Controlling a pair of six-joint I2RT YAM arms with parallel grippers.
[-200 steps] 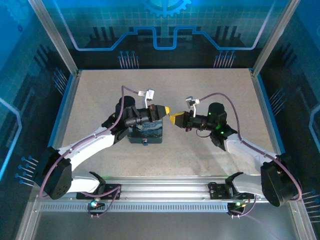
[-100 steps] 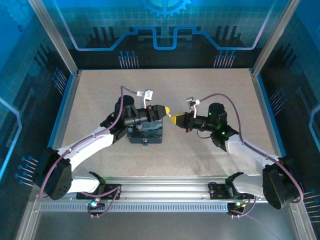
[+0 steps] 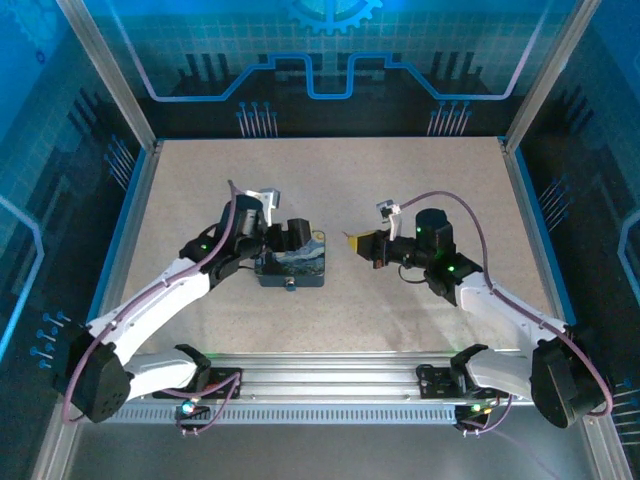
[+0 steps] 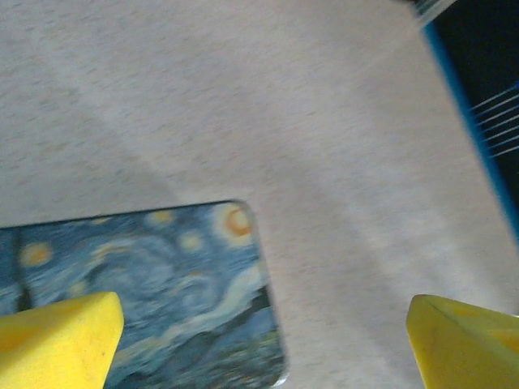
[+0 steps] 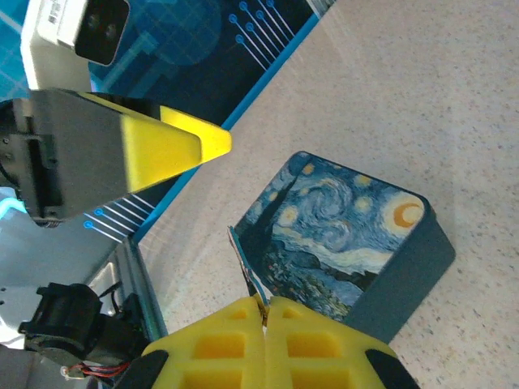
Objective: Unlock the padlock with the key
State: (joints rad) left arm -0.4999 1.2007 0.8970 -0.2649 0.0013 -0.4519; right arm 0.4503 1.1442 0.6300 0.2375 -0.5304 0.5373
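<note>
The dark-blue night-sky tin [image 3: 294, 265] lies mid-table. The tiny padlock [image 3: 290, 287] sits at the tin's front edge. My right gripper [image 5: 265, 306] is shut on the key [image 5: 246, 267], a thin dark sliver sticking out of its yellow pads toward the tin [image 5: 345, 235]. In the top view the right gripper [image 3: 352, 242] hovers just right of the tin. My left gripper [image 4: 263, 350] is open wide, with one yellow fingertip [image 4: 57, 340] above the tin lid [image 4: 146, 284] and the other past the lid's edge. It holds nothing. From above, the left gripper [image 3: 300, 238] is over the tin's back edge.
The beige table [image 3: 420, 180] is walled by blue rails [image 3: 527, 215] and aluminium posts. The left arm's finger [image 5: 162, 150] and wrist camera housing [image 5: 77, 32] stand opposite the right gripper. Open tabletop lies behind and to the right of the tin.
The left gripper has pulled back to the left, away from the right gripper's tips where it met them before. The right gripper has drawn slightly to the right.
</note>
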